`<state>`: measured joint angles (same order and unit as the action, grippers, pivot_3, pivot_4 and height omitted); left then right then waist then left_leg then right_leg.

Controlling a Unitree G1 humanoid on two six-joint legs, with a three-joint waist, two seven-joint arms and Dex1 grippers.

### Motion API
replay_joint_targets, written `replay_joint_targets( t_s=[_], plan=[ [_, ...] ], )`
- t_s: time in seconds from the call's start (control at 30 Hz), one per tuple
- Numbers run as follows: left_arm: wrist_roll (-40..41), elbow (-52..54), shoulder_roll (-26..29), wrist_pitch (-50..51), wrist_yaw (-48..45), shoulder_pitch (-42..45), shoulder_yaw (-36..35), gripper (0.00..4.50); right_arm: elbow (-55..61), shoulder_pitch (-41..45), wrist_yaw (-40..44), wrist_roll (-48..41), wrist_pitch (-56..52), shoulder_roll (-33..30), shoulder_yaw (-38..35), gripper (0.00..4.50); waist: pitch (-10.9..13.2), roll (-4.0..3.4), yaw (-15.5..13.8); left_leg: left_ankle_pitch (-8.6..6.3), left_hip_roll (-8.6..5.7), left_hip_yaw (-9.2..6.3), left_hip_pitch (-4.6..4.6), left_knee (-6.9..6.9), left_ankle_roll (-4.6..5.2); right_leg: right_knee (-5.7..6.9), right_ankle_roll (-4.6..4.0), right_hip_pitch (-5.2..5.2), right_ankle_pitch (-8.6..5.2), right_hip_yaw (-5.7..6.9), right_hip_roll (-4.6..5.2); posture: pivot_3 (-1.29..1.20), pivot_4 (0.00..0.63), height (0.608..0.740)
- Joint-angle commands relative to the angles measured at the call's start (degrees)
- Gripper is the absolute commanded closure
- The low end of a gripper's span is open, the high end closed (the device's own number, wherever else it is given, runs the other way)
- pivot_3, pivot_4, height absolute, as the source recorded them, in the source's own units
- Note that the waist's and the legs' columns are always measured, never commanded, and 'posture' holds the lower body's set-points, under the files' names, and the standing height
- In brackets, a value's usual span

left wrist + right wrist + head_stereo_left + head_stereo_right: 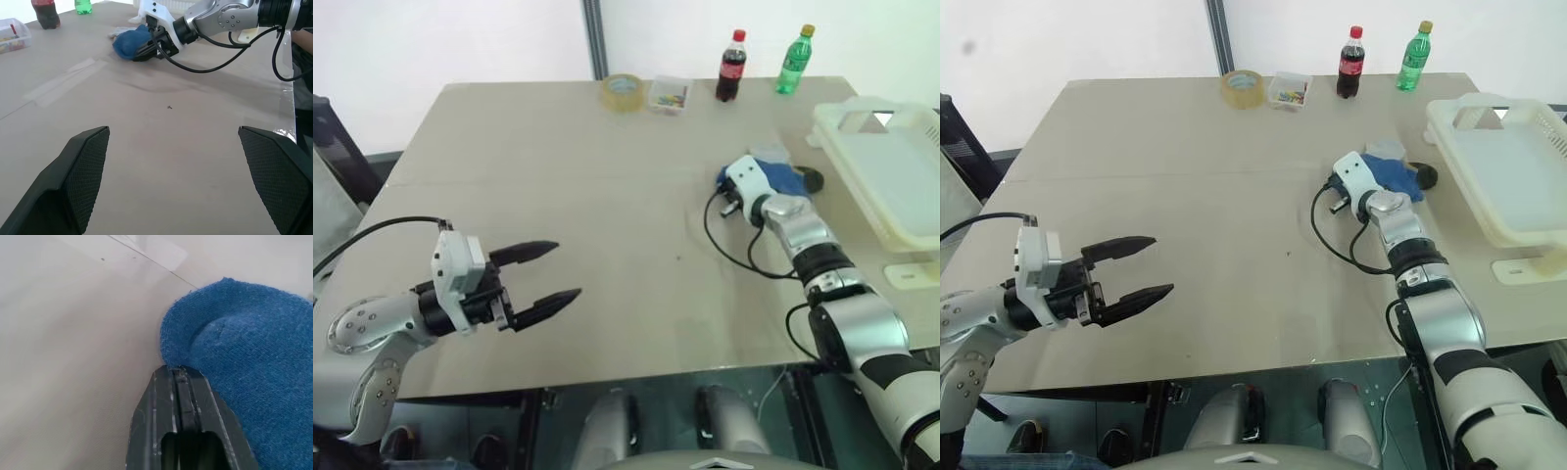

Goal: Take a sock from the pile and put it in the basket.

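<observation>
Sock on taped beige table beside white wall.

At the lower left of the frame the left gripper hangs over the bare table with its black fingers spread. At right of centre the right gripper reaches into the pile at the blue sock. The basket sits at the right edge, two bottles at the top.

Wide bare table ahead of the left gripper. Right gripper is jammed against the blue sock, basket just beyond.
</observation>
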<state>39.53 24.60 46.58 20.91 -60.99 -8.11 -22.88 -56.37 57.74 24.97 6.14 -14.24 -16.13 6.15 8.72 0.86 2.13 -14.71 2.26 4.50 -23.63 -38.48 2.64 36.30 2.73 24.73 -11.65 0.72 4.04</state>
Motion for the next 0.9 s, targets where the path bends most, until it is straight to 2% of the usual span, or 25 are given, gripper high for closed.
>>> replay_joint_targets(
  t_s=[0.03, 0.23, 0.37, 0.47, 0.63, 0.77, 0.9],
  plan=[
    [0.0, 0.3, -0.2, -1.1, -0.1, 0.4, -0.5, 0.00, -3.2, -0.5, -0.5, -0.1, -1.8, -0.6, -0.9, 4.44, 0.0, 0.01, -0.1, 0.00, 0.00, -0.01, 0.00, 0.00, 0.00, 0.00, 0.00, 0.00, 0.00, 0.01, 0.00, 0.00, 0.150, 0.740],
    [-0.1, 0.2, -0.2, -1.2, 0.0, 0.5, -0.3, 0.00, -2.2, -0.5, -0.5, -1.0, -1.3, -0.2, -1.7, 4.44, 0.0, 0.02, 0.0, 0.00, 0.00, -0.02, 0.00, -0.01, 0.00, 0.00, 0.00, -0.01, 0.00, 0.01, 0.00, 0.00, 0.150, 0.740],
    [-0.1, 0.3, -0.2, -1.3, 0.0, 0.4, -0.3, 0.00, 5.1, -1.2, 3.8, -4.2, -5.7, 1.0, -2.7, 4.44, 0.0, 0.00, 0.1, 0.00, 0.01, -0.03, -0.02, 0.00, 0.00, 0.00, 0.02, 0.01, 0.01, 0.01, 0.00, 0.00, 0.150, 0.740],
    [0.0, 0.3, -0.2, -1.4, 0.0, 0.1, -0.5, 0.00, 17.2, -5.9, 11.0, -6.6, -13.4, 1.1, -0.4, 4.44, 0.0, 0.00, 0.2, -0.01, 0.04, -0.04, -0.05, 0.03, 0.01, 0.00, 0.10, 0.06, 0.06, 0.02, -0.01, 0.00, 0.150, 0.740],
    [0.0, 0.2, -0.3, -1.5, 0.0, -0.4, -0.8, 0.00, 45.7, -17.6, 19.3, -12.2, -30.6, -0.5, 5.8, 4.44, 0.0, -0.01, 0.3, -0.02, 0.12, -0.11, -0.08, 0.10, 0.01, -0.01, 0.16, 0.08, 0.08, 0.09, -0.02, 0.00, 0.150, 0.740],
    [-0.2, -0.2, -0.3, -1.8, -0.2, -0.8, -0.9, 0.00, 60.1, -22.7, 20.9, -15.9, -38.9, -1.0, 10.2, 4.44, 0.0, -0.03, 0.2, -0.03, 0.11, -0.11, -0.06, 0.10, 0.02, -0.01, 0.09, 0.08, 0.04, 0.11, -0.02, 0.00, 0.150, 0.740],
    [-0.7, -1.0, -0.1, -2.2, -0.7, -0.6, -0.4, 0.00, 68.3, -25.3, 18.7, -19.2, -45.3, 2.7, 14.1, 4.44, 0.0, -0.02, 0.1, -0.01, 0.09, -0.14, -0.05, 0.05, 0.00, 0.01, -0.05, 0.07, -0.05, 0.12, -0.01, 0.00, 0.150, 0.740]
  ],
)
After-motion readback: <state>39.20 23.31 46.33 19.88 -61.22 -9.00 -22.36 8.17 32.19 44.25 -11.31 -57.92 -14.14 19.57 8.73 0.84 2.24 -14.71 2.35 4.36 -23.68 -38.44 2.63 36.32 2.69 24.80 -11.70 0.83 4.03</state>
